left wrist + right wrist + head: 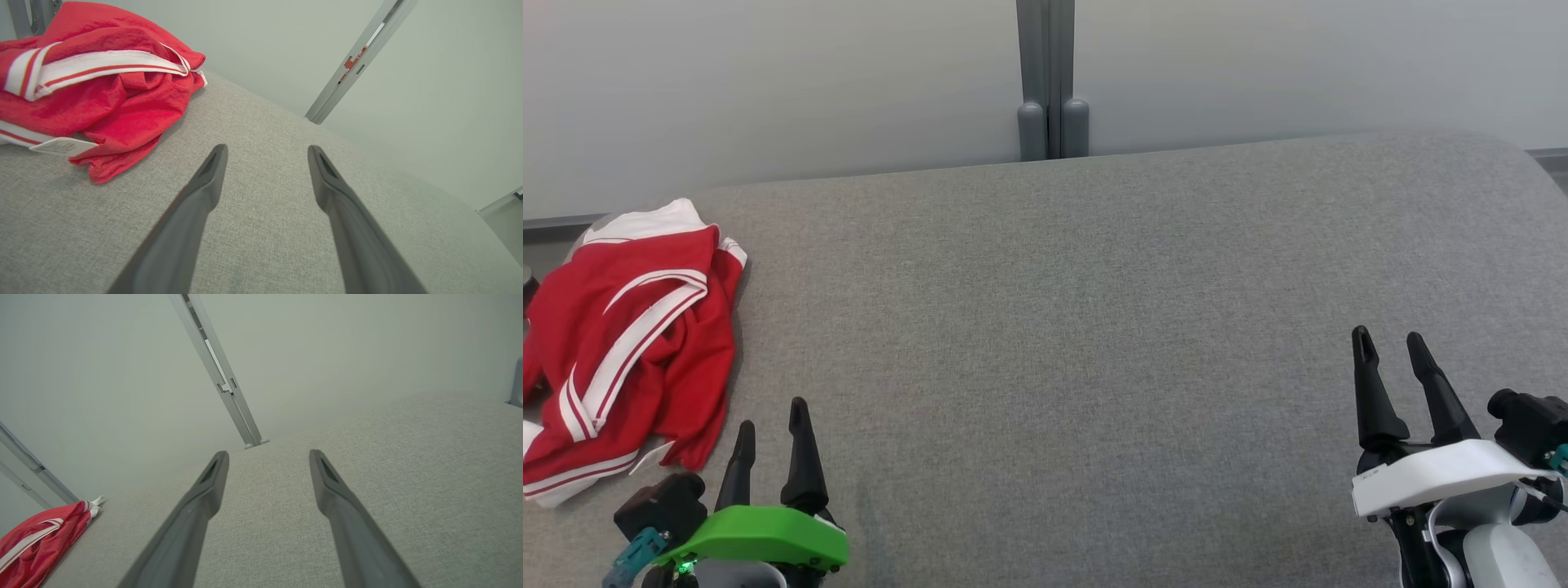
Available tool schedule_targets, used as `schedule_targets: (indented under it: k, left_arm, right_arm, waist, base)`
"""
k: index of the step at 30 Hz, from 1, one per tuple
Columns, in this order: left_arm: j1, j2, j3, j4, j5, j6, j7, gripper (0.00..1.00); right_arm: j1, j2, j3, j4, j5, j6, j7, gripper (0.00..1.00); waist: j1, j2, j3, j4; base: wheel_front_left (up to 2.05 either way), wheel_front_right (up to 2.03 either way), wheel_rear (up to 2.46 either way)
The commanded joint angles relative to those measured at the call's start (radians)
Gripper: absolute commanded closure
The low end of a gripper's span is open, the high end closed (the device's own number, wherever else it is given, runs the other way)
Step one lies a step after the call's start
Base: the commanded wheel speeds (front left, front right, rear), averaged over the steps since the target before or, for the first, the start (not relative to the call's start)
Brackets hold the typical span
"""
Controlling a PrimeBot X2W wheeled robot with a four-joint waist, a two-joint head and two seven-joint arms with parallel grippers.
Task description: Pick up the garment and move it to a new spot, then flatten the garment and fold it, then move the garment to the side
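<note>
Left tool [772, 413] and right tool [1387, 333] hung open and empty; you would have done best steering the left one onto the crumpled red garment [629, 343] at the left edge of the bench [1094, 327], pinching a thick fold.

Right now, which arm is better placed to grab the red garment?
Left. The left gripper sits open close beside the crumpled garment; the right gripper is open too, but far across the grey surface.

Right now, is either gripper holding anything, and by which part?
Nothing is held. The left gripper and right gripper are open, clear of the garment.
</note>
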Motion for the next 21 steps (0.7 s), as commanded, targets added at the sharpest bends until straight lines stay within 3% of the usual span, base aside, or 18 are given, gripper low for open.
schedule_targets:
  k: [1,21]
  left_arm:
    - [0.006,0.008,-0.003,-0.005,0.038,-0.007,-0.01,0.0]
    - [0.018,0.01,-0.012,-0.007,0.247,-0.006,-0.059,0.0]
  right_arm:
    - [-0.007,-0.009,0.002,-0.012,-0.034,0.0,-0.011,0.0]
    - [-0.006,-0.017,-0.021,0.002,-0.215,0.0,-0.059,0.0]
  waist:
    - [0.0,0.0,0.0,0.0]
    - [0.0,0.0,0.0,0.003]
  base:
    - [0.0,0.0,0.0]
    - [0.0,0.0,0.0]
